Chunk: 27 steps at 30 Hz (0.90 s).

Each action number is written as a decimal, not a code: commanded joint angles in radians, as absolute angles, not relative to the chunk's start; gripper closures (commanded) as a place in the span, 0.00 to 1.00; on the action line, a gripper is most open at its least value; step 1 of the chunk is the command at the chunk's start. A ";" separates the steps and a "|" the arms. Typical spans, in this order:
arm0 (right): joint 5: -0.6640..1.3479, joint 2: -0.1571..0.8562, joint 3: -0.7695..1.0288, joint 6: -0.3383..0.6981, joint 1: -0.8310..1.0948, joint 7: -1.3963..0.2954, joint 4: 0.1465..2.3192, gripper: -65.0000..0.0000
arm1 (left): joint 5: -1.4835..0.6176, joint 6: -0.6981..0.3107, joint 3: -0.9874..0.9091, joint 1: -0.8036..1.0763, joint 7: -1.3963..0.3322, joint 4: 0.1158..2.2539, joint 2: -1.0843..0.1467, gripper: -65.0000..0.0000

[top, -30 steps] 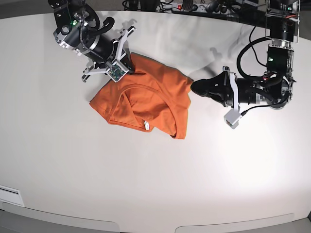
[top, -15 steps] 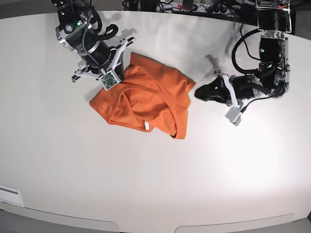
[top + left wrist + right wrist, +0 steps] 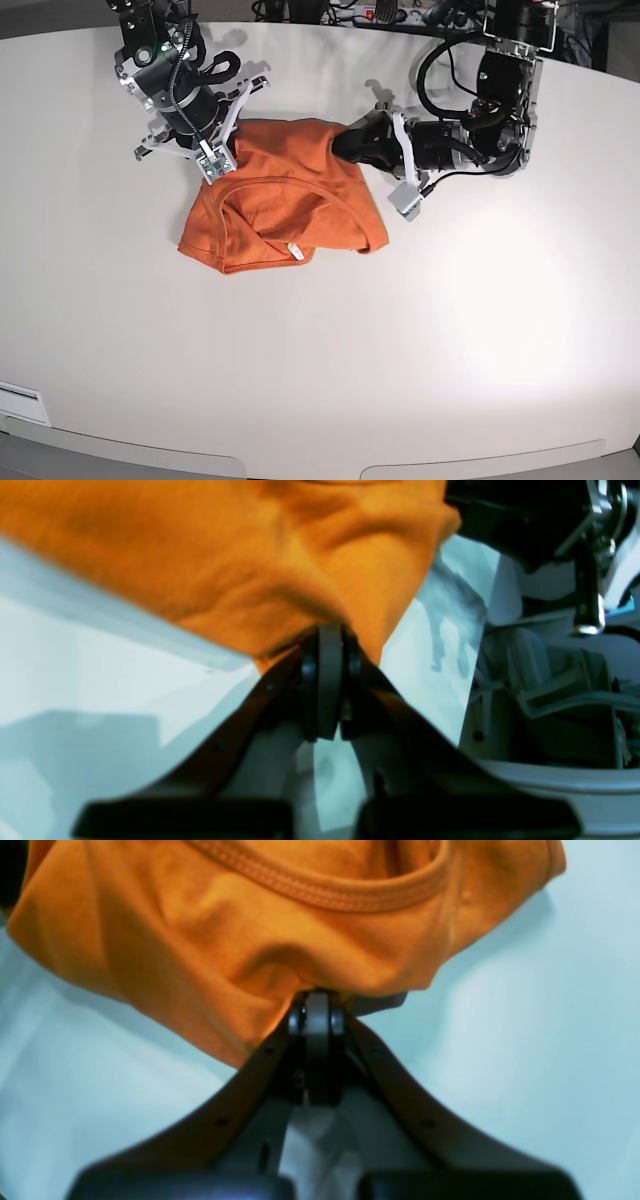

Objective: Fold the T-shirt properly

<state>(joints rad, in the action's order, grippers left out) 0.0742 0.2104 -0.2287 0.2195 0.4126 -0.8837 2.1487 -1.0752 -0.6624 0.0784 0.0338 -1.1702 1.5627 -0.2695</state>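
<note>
Wide bare desk (image 3: 330,360) in front and to both sides; cables along the far edge. Crumpled orange T-shirt (image 3: 285,205) lies far-left of centre, white tag showing. Left pincer (image 3: 345,143) and right pincer (image 3: 232,150) each pinch its far edge.

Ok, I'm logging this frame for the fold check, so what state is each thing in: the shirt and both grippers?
T-shirt: bunched and partly folded over on the table, neckline with white tag facing up, pinched at two edges.
Left gripper: jaws shut on the T-shirt's edge.
Right gripper: jaws shut on the T-shirt's cloth near the collar seam.
Table: white, carrying the shirt.
</note>
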 commanded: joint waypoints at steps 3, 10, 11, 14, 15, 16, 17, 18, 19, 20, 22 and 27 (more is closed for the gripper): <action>0.070 0.214 -0.228 0.218 0.408 -0.869 2.167 1.00 | -1.125 -0.670 0.061 0.019 -1.160 1.578 -0.284 1.00; 0.070 0.214 -0.228 0.221 0.407 -0.857 2.167 1.00 | -1.365 -0.698 -0.039 0.019 -1.298 1.600 -0.313 1.00; 0.070 0.214 -0.228 0.222 0.407 -0.857 2.167 1.00 | -1.413 -0.698 -0.062 0.019 -1.326 1.614 -0.316 1.00; 0.074 0.214 -0.228 0.259 0.406 -0.856 2.167 1.00 | -1.456 -0.698 -0.133 0.019 -1.352 1.678 -0.324 1.00; 0.076 0.214 -0.228 0.268 0.407 -0.852 2.167 1.00 | -1.440 -0.698 -0.155 0.019 -1.351 1.695 -0.328 1.00; 0.079 0.214 -0.228 0.274 0.407 -0.846 2.170 1.00 | -1.411 -0.698 -0.174 0.019 -1.339 1.708 -0.336 1.00; 0.082 0.214 -0.228 0.274 0.407 -0.841 2.175 1.00 | -1.372 -0.698 -0.191 0.019 -1.320 1.715 -0.343 1.00; 0.085 0.214 -0.228 0.273 0.406 -0.837 2.184 1.00 | -1.332 -0.698 -0.204 0.020 -1.299 1.715 -0.350 1.00; 0.086 0.214 -0.228 0.273 0.407 -0.834 2.196 1.00 | -1.289 -0.698 -0.215 0.020 -1.279 1.715 -0.356 1.00; 0.086 0.214 -0.228 0.274 0.407 -0.833 2.209 1.00 | -1.251 -0.698 -0.226 0.020 -1.264 1.715 -0.363 1.00; 0.086 0.214 -0.228 0.282 0.407 -0.834 2.245 1.00 | -1.186 -0.698 -0.231 0.019 -1.214 1.715 -0.381 1.00; 0.100 0.214 -0.228 0.299 0.429 -0.834 2.327 1.00 | -1.146 -0.698 -0.231 0.022 -1.168 1.715 -0.422 1.00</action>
<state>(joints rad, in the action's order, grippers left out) 0.0948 0.2104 -0.2287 0.2977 0.4248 -0.8536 2.3070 -1.1202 -0.6895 -0.2241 0.0338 -1.1828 1.6993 -0.4057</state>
